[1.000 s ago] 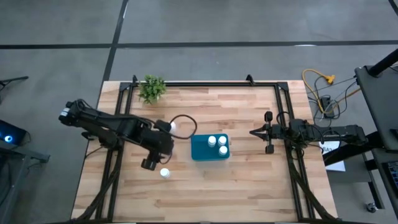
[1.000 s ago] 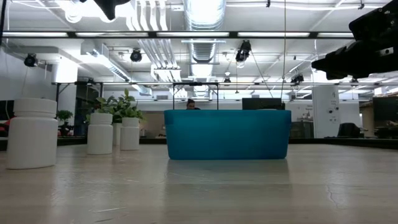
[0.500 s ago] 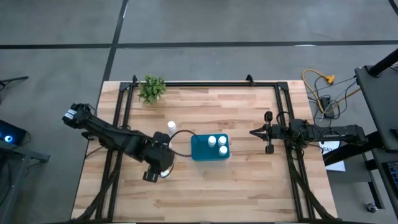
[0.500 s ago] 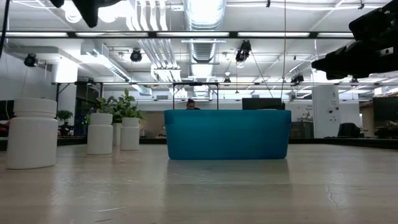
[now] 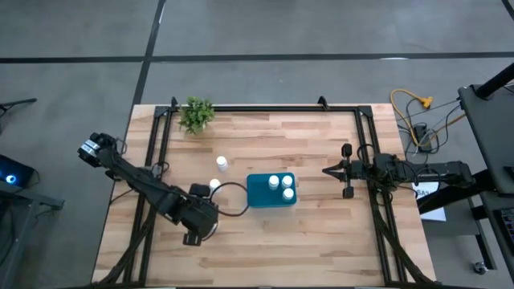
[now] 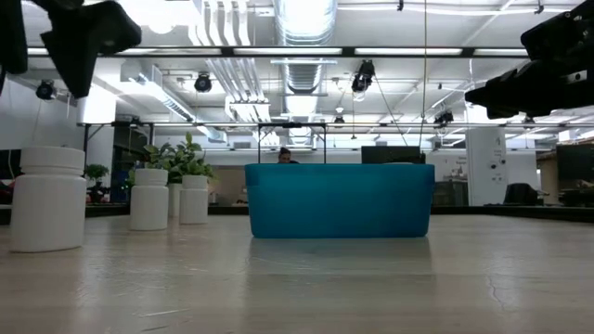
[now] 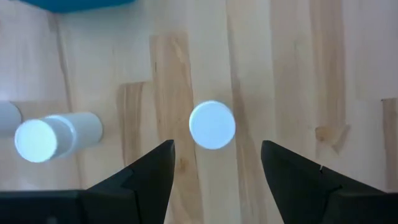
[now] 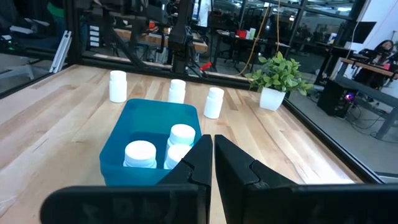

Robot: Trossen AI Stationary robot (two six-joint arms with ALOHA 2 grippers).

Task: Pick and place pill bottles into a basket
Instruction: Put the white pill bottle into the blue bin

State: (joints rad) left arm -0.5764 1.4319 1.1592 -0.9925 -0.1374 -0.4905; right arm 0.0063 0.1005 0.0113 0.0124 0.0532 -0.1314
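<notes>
Three white pill bottles stand upright on the table, left of the teal basket (image 5: pixel 271 191). One pill bottle (image 7: pixel 212 124) shows cap-up straight below my left gripper (image 7: pixel 216 152), which hangs open above it, a finger to either side and clear of it. The other two bottles (image 5: pixel 214 185) (image 5: pixel 222 163) stand farther back. Three bottles (image 8: pixel 140 154) (image 8: pixel 181 134) (image 8: pixel 176 157) stand inside the basket (image 8: pixel 155 149). My right gripper (image 8: pixel 211 158) waits shut and level at the table's right, pointing at the basket.
A small potted plant (image 5: pixel 197 114) stands at the far left corner. Black frame rails (image 5: pixel 265 107) run along the far edge and both sides of the wooden table. Bare wood lies along the near edge.
My left gripper has moved toward the table's near edge and come down, rolling about its own axis, and now hangs over the nearest bottle. Its fingers have stayed open. The nearer of the two farther bottles, earlier covered by the arm, now shows. No bottle has moved.
</notes>
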